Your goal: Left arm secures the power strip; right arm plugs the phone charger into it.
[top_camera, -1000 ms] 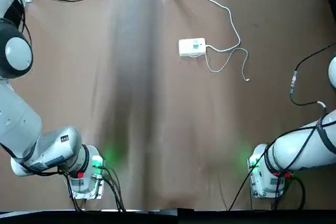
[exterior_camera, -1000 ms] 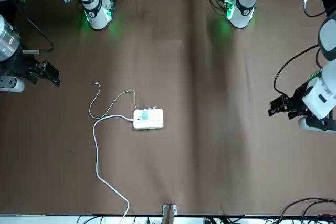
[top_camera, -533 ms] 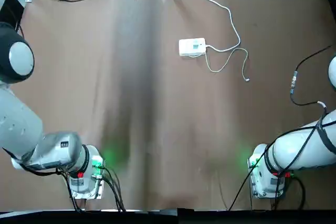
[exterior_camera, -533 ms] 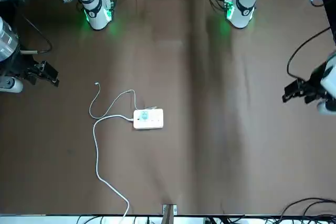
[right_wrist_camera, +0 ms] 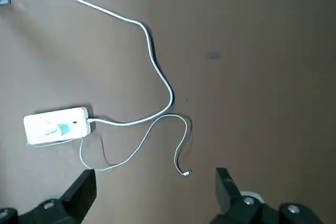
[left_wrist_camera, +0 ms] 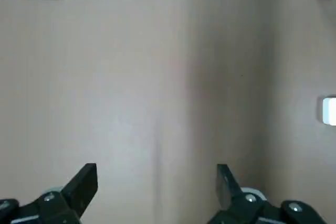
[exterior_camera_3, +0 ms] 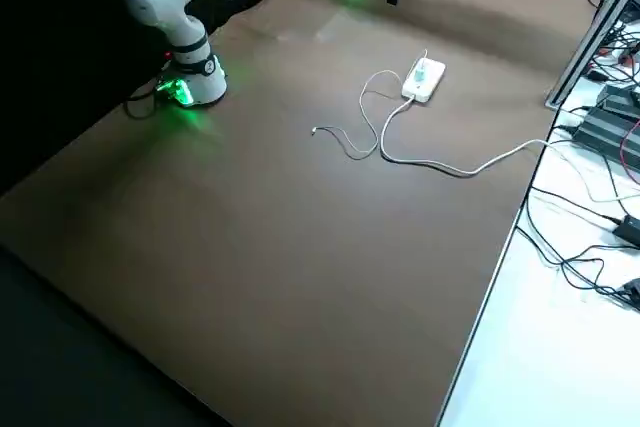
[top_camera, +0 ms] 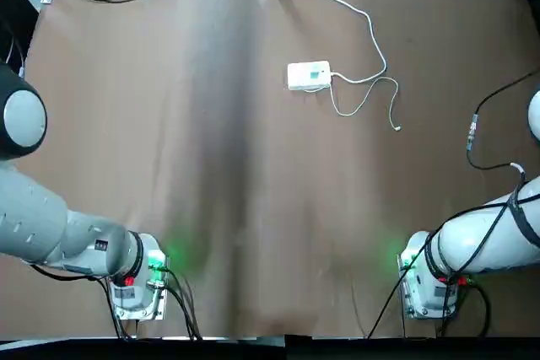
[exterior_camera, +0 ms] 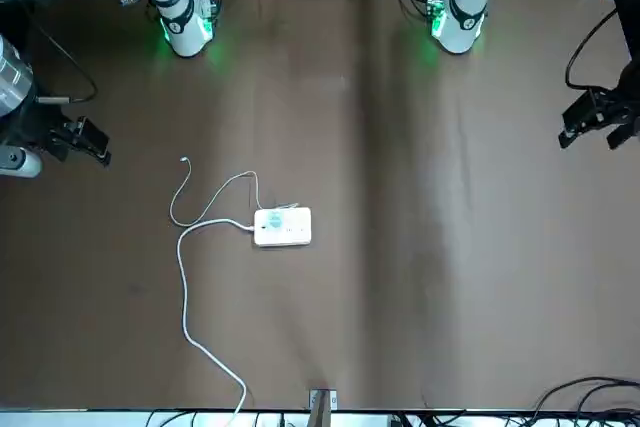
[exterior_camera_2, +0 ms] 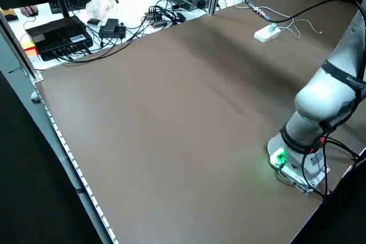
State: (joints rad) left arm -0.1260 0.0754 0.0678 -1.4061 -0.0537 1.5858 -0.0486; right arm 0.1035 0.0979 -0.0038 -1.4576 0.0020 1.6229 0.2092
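Charger (right_wrist_camera: 62, 129) (teal) sits on the power strip (top_camera: 309, 75) at one o'clock on the table (top_camera: 253, 166), as we hold the left gripper (left_wrist_camera: 157, 182) at ten o'clock and right gripper (right_wrist_camera: 156, 182) at two, jaws apart.

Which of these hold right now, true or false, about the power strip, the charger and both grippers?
1. The power strip lies on the table. True.
2. The left gripper is clamped on the power strip. False: it is open and empty, over the table on the robot's left.
3. The teal phone charger sits on the power strip. True.
4. The right gripper is shut on the charger's thin cable. False: it is open and holds nothing, over the table on the robot's right.
5. The thick white cord runs from the power strip to the table's far edge. True.
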